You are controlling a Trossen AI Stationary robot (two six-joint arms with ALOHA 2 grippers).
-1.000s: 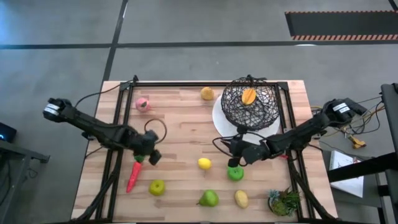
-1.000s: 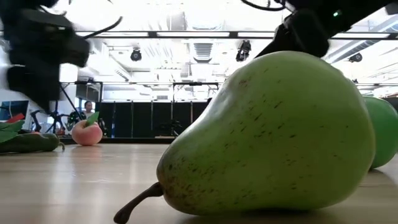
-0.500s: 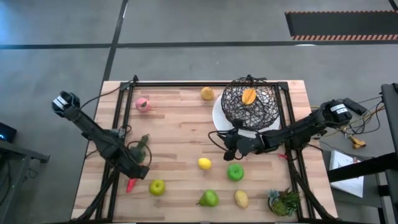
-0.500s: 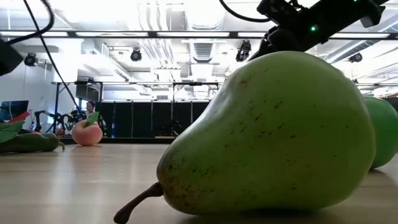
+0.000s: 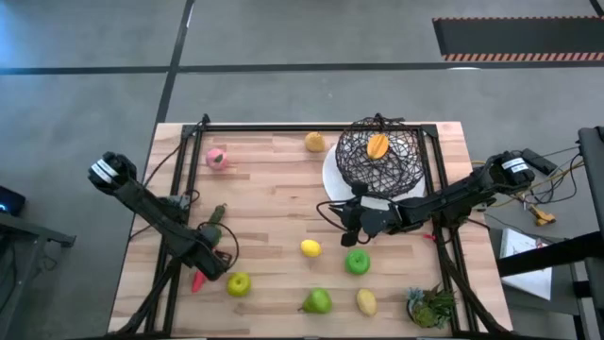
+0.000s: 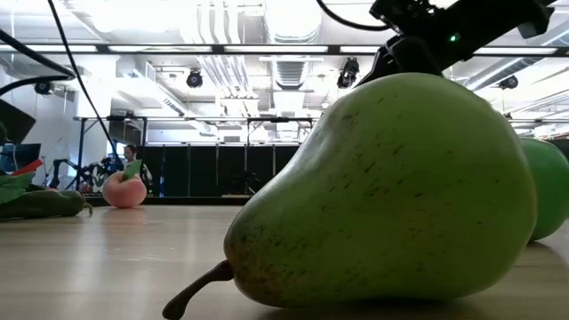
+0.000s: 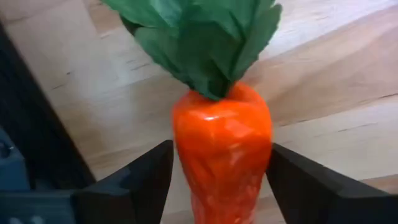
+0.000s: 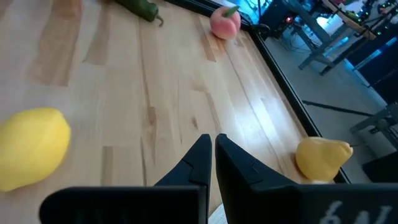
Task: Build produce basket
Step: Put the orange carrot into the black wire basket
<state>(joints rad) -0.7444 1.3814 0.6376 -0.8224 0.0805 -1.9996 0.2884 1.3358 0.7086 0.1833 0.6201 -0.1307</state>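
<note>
The dark wire basket [image 5: 379, 156] stands on a white plate [image 5: 330, 184] at the far right, with an orange piece [image 5: 377, 146] inside. The red carrot [image 5: 198, 280] lies near the table's near left corner. My left gripper [image 5: 213, 261] is low over it, open, with a finger on either side of the carrot's thick end [image 7: 221, 168], just below the green leaves [image 7: 199, 37]. My right gripper [image 5: 353, 219] is shut and empty, between the basket and a green apple [image 5: 357, 262]. The pepper [image 5: 215, 223], peach [image 5: 216, 158], lemons [image 5: 310, 248] and pear [image 5: 317, 301] lie loose on the table. My left gripper's fingers [image 7: 155, 177] stand close against the two sides of the carrot's thick end [image 7: 186, 155], lying across it. I cannot tell whether they touch it. The carrot lies on the table.
A second green apple [image 5: 238, 283] lies just right of the carrot. A lemon [image 5: 366, 301] and a leafy plant tuft [image 5: 432, 307] are at the near right, another lemon [image 5: 314, 142] at the far edge. A black frame [image 5: 179, 189] runs along the table's sides.
My left gripper has gone from beside the pepper toward the near edge and down onto the carrot. My right gripper has drawn back a little from the green apple toward the basket.
</note>
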